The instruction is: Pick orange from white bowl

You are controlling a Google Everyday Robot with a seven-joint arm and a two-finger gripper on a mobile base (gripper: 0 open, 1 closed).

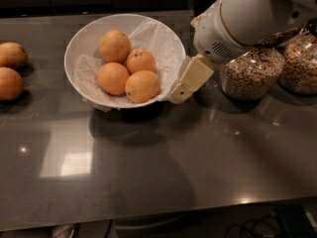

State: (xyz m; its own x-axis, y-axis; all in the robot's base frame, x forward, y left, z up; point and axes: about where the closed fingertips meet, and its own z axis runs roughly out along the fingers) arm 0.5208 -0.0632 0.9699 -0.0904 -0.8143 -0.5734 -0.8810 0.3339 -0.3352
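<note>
The white bowl (84, 38), wide and lined with crumpled white paper, stands at the back left of the dark counter. It holds several oranges; the nearest to the gripper is the front right one (142, 86). My gripper (178, 93) hangs from the white arm (237, 19) and sits well above the counter, just outside the bowl's right rim, beside that orange. It holds nothing that I can see.
Two loose oranges (11, 68) lie on the counter at the far left edge. Two glass jars of grain (251, 73) (299, 63) stand at the right, close behind the arm. The counter's front edge runs along the bottom.
</note>
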